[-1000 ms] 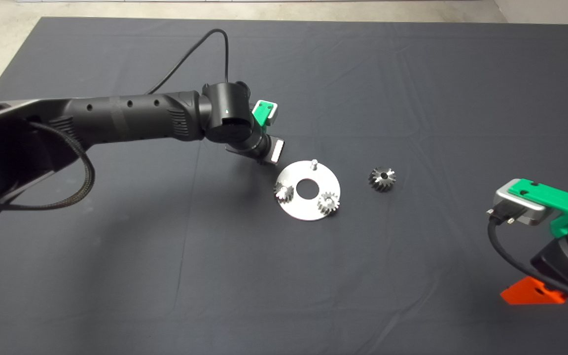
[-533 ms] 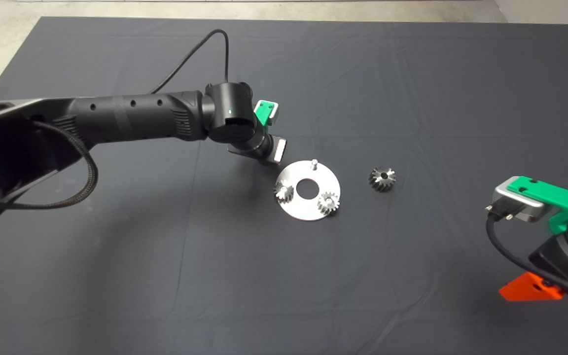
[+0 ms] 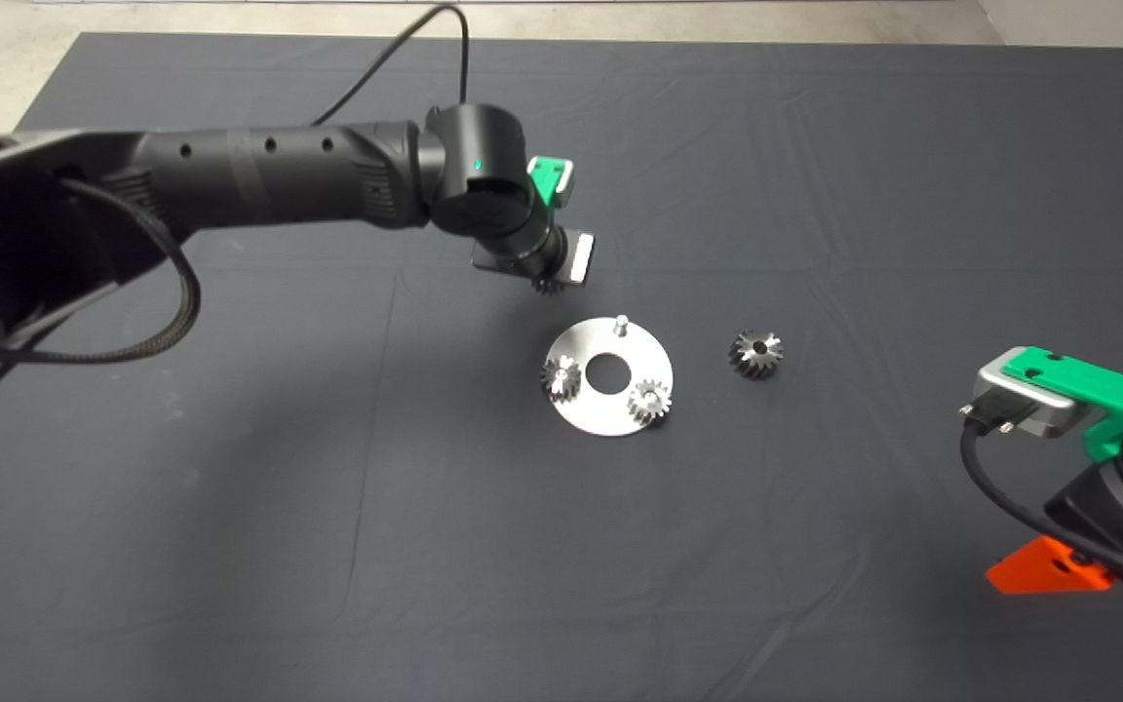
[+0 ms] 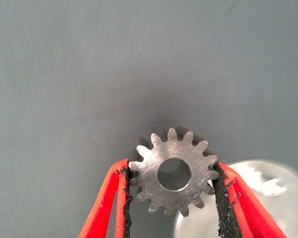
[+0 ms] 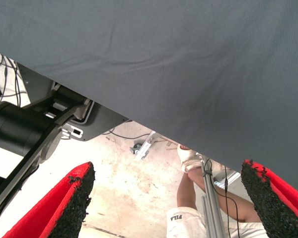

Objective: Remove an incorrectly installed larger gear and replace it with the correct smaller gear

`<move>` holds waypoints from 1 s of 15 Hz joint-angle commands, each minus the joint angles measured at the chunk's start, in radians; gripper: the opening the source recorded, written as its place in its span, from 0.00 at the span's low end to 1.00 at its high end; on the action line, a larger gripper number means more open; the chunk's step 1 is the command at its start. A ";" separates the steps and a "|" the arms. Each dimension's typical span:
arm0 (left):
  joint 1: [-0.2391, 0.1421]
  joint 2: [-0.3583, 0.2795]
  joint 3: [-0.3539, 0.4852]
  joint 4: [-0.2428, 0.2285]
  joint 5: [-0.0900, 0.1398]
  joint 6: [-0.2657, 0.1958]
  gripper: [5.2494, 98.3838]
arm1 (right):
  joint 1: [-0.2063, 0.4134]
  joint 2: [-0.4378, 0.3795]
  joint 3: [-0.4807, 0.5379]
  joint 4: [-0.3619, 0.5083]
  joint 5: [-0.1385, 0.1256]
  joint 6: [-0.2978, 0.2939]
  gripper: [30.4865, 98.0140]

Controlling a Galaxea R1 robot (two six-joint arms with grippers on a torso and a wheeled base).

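Observation:
My left gripper (image 4: 171, 198) is shut on the smaller gear (image 4: 173, 173), a bright silver spur gear with a round bore, held above the mat. In the head view this gear (image 3: 549, 286) peeks out under the left gripper (image 3: 547, 278), up and left of the round silver plate (image 3: 608, 409). The plate carries two small silver gears (image 3: 559, 374) (image 3: 649, 398) and a bare pin (image 3: 621, 323). The larger gear (image 3: 755, 353), dark and tapered, lies on the mat to the right of the plate. My right gripper (image 5: 169, 198) is open and parked at the lower right.
The dark mat (image 3: 425, 507) covers the table. In the right wrist view the mat's edge, the robot's base (image 5: 35, 129) and a person's leg and shoe (image 5: 191, 163) on the floor show.
My left gripper has lifted up and slightly right from the mat beside the plate, carrying the smaller gear. The right gripper has barely moved.

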 commanded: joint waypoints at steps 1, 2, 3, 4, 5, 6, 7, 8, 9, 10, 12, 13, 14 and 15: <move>-0.017 0.013 0.026 -0.057 0.019 -0.032 0.30 | 0.022 0.000 0.006 0.039 -0.112 0.007 0.71; -0.024 0.015 0.033 -0.058 0.022 -0.040 0.30 | 0.022 0.006 0.005 0.037 -0.111 0.007 0.71; -0.028 0.015 0.033 -0.065 0.025 -0.041 0.30 | 0.022 0.009 0.005 0.037 -0.111 0.007 0.71; -0.029 0.019 0.033 -0.072 0.026 -0.040 0.30 | 0.022 0.009 0.005 0.037 -0.111 0.007 0.71; -0.029 0.024 0.033 -0.074 0.026 -0.038 0.30 | 0.022 0.011 0.003 0.037 -0.112 0.007 0.71; -0.029 0.030 0.033 -0.077 0.026 -0.035 0.30 | 0.022 0.017 0.002 0.037 -0.112 0.007 0.71; -0.029 0.039 0.033 -0.086 0.025 -0.034 0.30 | 0.022 0.025 0.005 0.039 -0.112 0.007 0.71; -0.029 0.049 0.033 -0.095 0.023 -0.032 0.30 | 0.022 0.031 0.008 0.034 -0.112 0.006 0.71; -0.029 0.061 0.037 -0.095 0.023 -0.032 0.30 | 0.035 0.044 0.006 0.033 -0.112 0.003 0.71; -0.029 0.064 0.053 -0.097 0.023 -0.032 0.29 | 0.054 0.060 0.008 0.036 -0.111 0.003 0.71; -0.030 0.064 0.070 -0.097 0.022 -0.035 0.29 | 0.056 0.074 0.009 0.039 -0.111 0.006 0.71; -0.029 0.064 0.073 -0.097 0.020 -0.035 0.29 | 0.056 0.074 0.011 0.040 -0.111 0.007 0.71; -0.029 0.065 0.073 -0.098 0.020 -0.037 0.29 | 0.056 0.072 0.011 0.049 -0.111 0.007 0.71; -0.029 0.065 0.083 -0.100 0.020 -0.040 0.29 | 0.056 0.072 0.011 0.051 -0.109 0.007 0.71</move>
